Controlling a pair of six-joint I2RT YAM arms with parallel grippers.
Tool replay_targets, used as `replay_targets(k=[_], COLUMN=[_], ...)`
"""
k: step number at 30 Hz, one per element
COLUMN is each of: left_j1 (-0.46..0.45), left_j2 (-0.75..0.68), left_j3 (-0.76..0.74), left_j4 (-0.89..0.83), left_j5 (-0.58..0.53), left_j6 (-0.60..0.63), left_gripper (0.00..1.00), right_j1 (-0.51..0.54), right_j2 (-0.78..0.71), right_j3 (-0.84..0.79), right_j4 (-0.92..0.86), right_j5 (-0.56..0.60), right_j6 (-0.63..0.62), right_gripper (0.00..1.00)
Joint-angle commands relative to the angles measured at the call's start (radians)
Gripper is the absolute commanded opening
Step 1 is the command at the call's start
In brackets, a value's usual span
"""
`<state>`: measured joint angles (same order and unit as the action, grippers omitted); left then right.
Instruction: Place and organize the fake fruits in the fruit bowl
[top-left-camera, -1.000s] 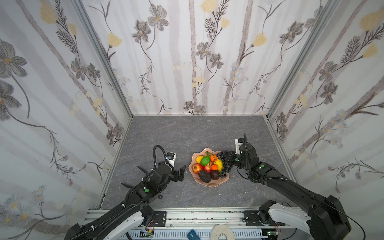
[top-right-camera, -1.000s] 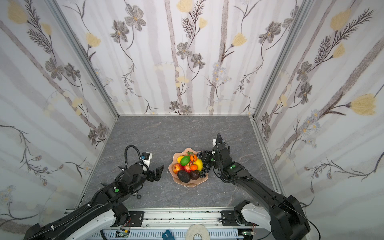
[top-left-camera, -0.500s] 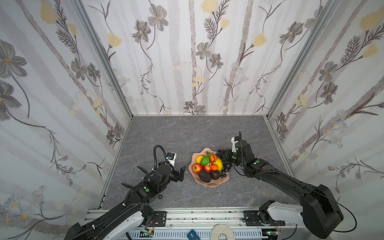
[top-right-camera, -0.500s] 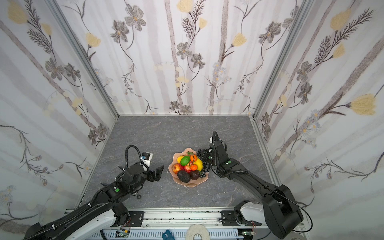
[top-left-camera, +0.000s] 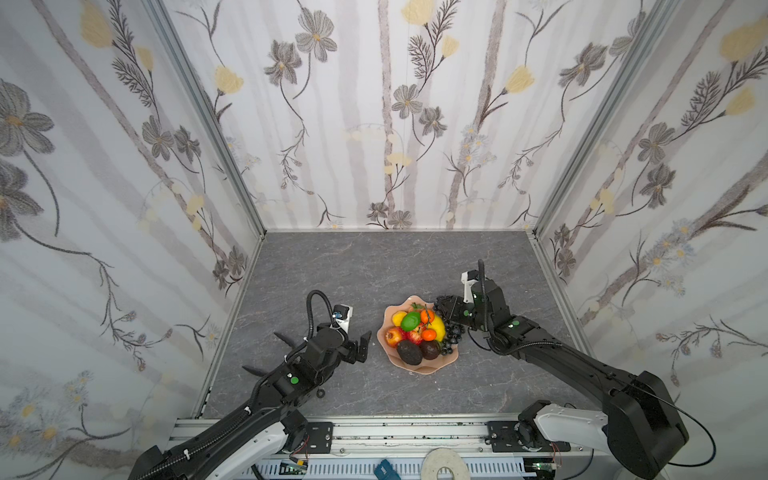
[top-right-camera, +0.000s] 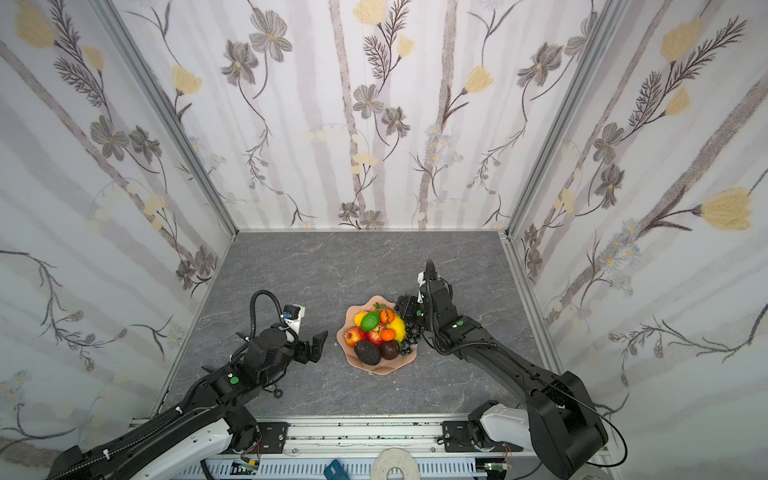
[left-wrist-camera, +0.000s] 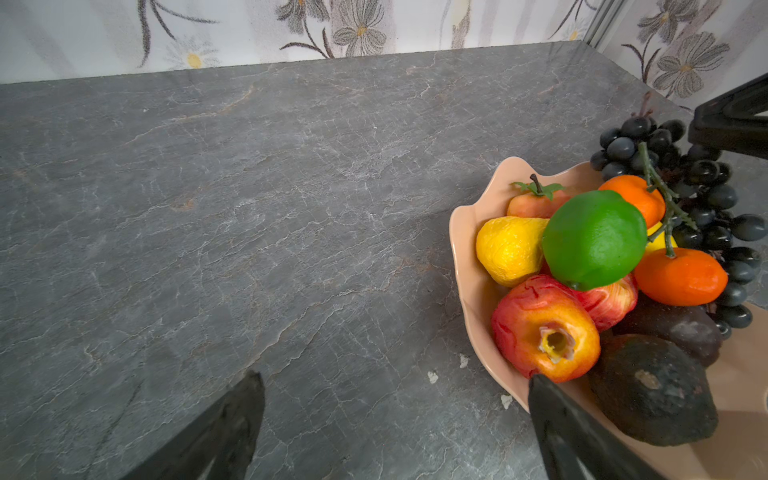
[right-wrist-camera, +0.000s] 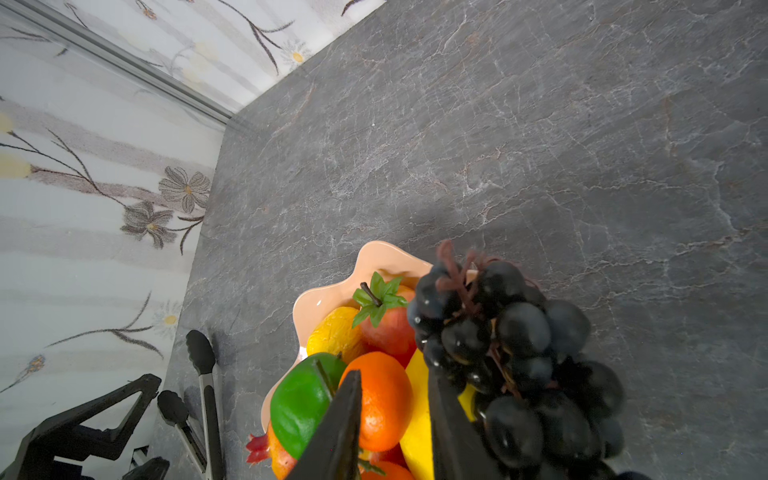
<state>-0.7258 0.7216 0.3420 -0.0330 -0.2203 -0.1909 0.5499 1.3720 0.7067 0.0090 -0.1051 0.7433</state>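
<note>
We see a dark grey, marble-veined tabletop (top-left-camera: 374, 266), walled on three sides by pale panels printed with grey and yellow flowers (top-left-camera: 386, 124). In the right wrist view, steel tongs with black tips (right-wrist-camera: 206, 395) lie on it close to a wall. A white ring-shaped roll (top-left-camera: 444, 463) sits beyond the front edge.

Peach scalloped fruit bowl (top-left-camera: 420, 369) upright, piled full. Green lime (top-left-camera: 411, 321) sits on top at 11 o'clock, touching the lemon (top-left-camera: 398, 318) at 10. Red pomegranate (top-left-camera: 392, 336) at 9, two dark avocados (top-left-camera: 409, 352) at 6, two oranges (top-left-camera: 429, 333) near centre. Black grape bunch (top-left-camera: 451, 337) spills over the rim at 3.
</note>
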Motion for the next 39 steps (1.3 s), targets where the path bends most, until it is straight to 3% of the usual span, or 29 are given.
replay_targets(k=[1, 10, 14, 17, 23, 26, 28, 32, 35, 39], left_j1=[0.000, 0.000, 0.000, 0.000, 0.002, 0.013, 0.042, 0.125, 0.214, 0.349], left_j2=[-0.005, -0.014, -0.052, -0.101, -0.207, -0.145, -0.061, 0.080, 0.149, 0.211], left_j3=[-0.001, -0.006, -0.020, -0.016, -0.017, -0.027, -0.001, 0.033, 0.012, -0.019], left_j4=[0.031, 0.033, 0.039, 0.023, 0.107, 0.265, 0.327, 0.408, 0.463, 0.489], left_j5=[-0.019, -0.040, -0.079, -0.189, -0.482, -0.705, -0.747, -0.740, -0.653, -0.513], left_j6=[-0.004, -0.005, -0.008, -0.027, 0.002, 0.109, 0.183, 0.249, 0.297, 0.251], left_gripper=[1.00, 1.00, 1.00, 1.00, 1.00, 1.00, 1.00, 1.00, 1.00, 1.00], right_j1=[0.001, -0.003, -0.024, -0.065, -0.231, -0.319, -0.378, -0.432, -0.459, -0.478], right_j2=[-0.024, -0.134, -0.226, -0.329, -0.463, -0.477, -0.481, -0.450, -0.378, -0.261], right_j3=[0.017, 0.019, 0.036, 0.034, -0.036, -0.114, -0.195, -0.337, -0.374, -0.382], right_j4=[0.021, -0.019, -0.086, -0.104, 0.039, 0.145, 0.254, 0.484, 0.552, 0.617], right_j5=[0.027, 0.051, 0.113, 0.240, 0.479, 0.581, 0.601, 0.627, 0.668, 0.641], right_j6=[-0.033, -0.098, -0.208, -0.329, -0.466, -0.460, -0.465, -0.527, -0.555, -0.559], right_gripper=[0.32, 0.49, 0.57, 0.61, 0.80, 0.86, 0.89, 0.96, 0.99, 0.99])
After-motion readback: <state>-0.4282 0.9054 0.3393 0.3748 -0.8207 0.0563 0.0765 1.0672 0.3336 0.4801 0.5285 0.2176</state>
